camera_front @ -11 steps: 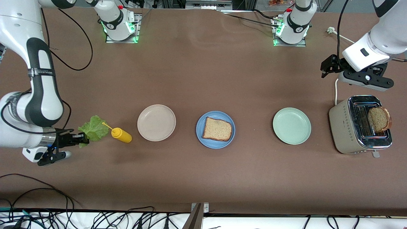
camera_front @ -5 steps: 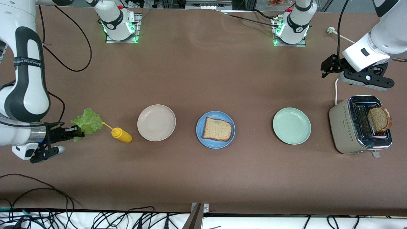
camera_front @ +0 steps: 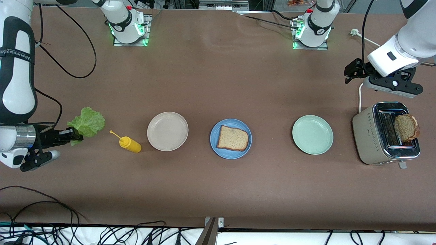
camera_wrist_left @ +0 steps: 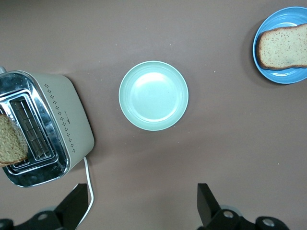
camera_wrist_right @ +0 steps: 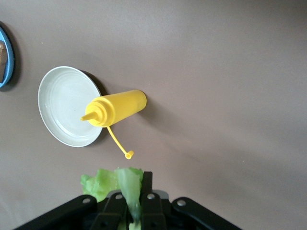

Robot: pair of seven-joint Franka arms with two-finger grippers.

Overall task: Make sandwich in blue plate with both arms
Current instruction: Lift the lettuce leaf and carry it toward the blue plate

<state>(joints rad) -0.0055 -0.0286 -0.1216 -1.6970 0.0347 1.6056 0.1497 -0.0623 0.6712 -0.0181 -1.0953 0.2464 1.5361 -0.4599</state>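
Front view cuts off most of the right arm at the frame edge; its right gripper, above the table at that arm's end, has jaws pinched on the stem of a ruffled green lettuce leaf. Right wrist view shows the leaf's pale rib between the fingers and ruffled green beside it. 1 grainy brown bread slice lies flat on the round blue plate. 1 more slice stands half sunk in the chrome-topped toaster. Over the table near the toaster, the left gripper waits, jaws spread wide, fingertips cropped in its wrist view.
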